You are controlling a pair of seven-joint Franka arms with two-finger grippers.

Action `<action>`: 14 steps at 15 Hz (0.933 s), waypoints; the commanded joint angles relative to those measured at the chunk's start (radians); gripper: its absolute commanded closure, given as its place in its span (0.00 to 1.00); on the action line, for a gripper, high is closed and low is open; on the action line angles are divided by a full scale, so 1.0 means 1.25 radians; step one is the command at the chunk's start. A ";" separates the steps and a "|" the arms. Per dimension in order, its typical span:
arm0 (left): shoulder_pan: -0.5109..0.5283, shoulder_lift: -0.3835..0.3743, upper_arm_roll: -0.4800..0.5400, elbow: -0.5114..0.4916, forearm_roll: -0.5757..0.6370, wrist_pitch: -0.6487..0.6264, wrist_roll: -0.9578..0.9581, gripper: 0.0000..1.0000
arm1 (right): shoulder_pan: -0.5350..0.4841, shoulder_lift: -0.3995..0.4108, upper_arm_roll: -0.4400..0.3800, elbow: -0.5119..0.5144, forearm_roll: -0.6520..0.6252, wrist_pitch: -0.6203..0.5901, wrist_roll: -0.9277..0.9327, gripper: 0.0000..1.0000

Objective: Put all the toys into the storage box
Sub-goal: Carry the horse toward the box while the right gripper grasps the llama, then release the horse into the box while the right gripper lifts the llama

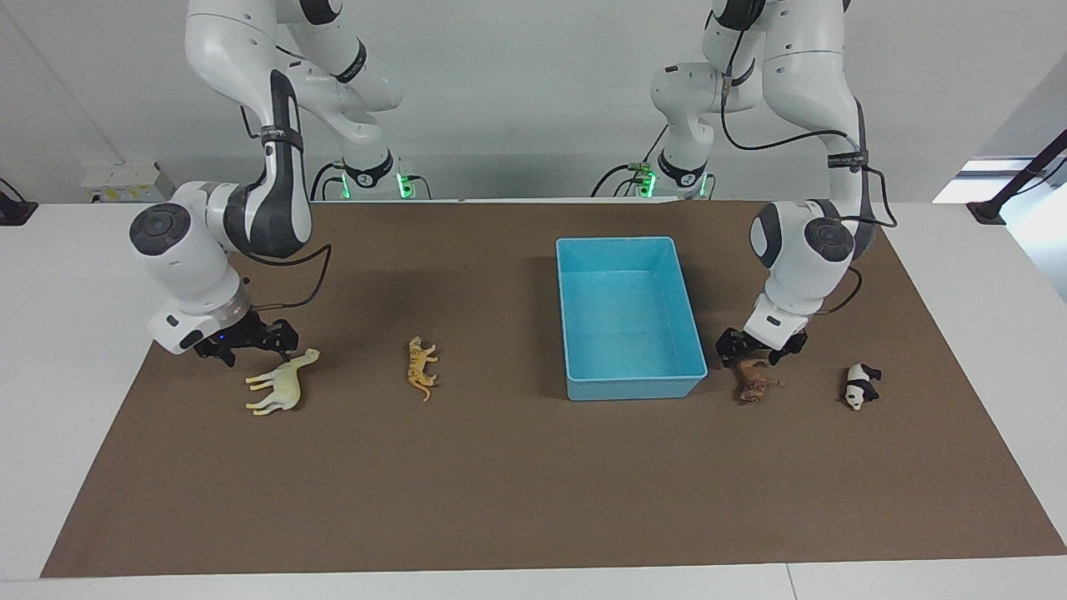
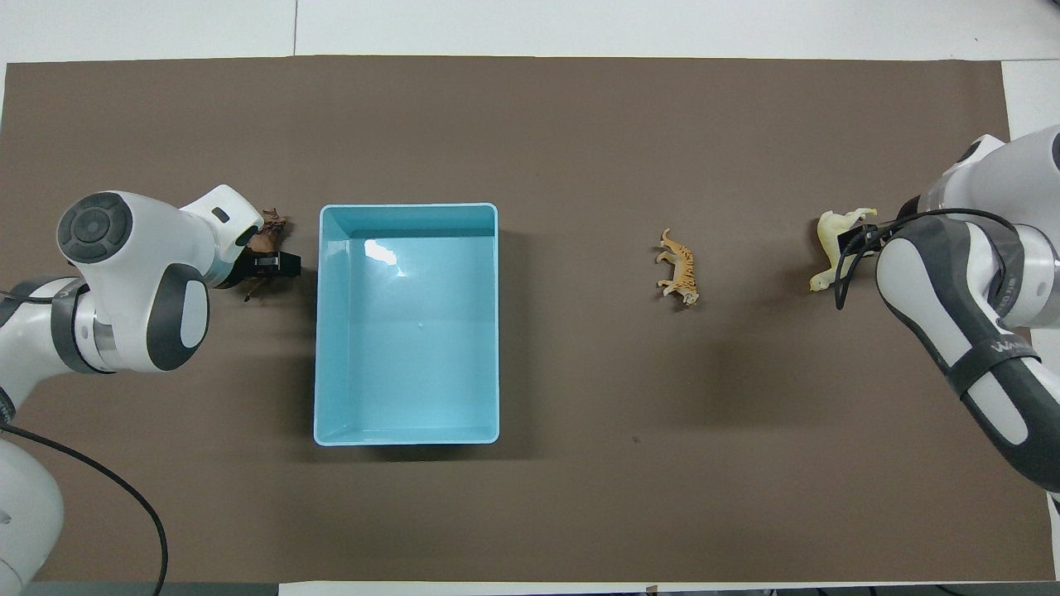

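The light blue storage box (image 1: 627, 250) stands empty on the brown mat, also in the overhead view (image 2: 406, 436). My left gripper (image 1: 757, 354) is open and low over the brown lion (image 1: 755, 383), fingers either side of its near end; both show in the overhead view, gripper (image 2: 269, 263) and lion (image 2: 270, 225). The panda (image 1: 860, 385) lies beside the lion, toward the left arm's end; my left arm hides it in the overhead view. My right gripper (image 1: 250, 342) is open, low beside the cream-yellow long-necked toy (image 1: 282, 383), (image 2: 831, 240). The orange tiger (image 1: 421, 367), (image 2: 679, 266) lies between that toy and the box.
The brown mat (image 1: 533, 483) covers most of the white table. All four toys lie in a row about level with the box's wall farthest from the robots.
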 commanded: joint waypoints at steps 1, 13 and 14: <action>-0.001 0.006 0.010 0.028 -0.001 -0.033 -0.004 0.94 | 0.000 -0.009 0.001 -0.009 0.002 0.015 -0.016 0.00; -0.160 -0.060 -0.043 0.340 -0.030 -0.541 -0.379 1.00 | -0.002 0.006 0.001 -0.064 0.002 0.114 -0.033 1.00; -0.208 -0.068 -0.043 0.321 -0.031 -0.526 -0.443 1.00 | -0.004 0.006 0.001 -0.061 0.002 0.109 -0.036 1.00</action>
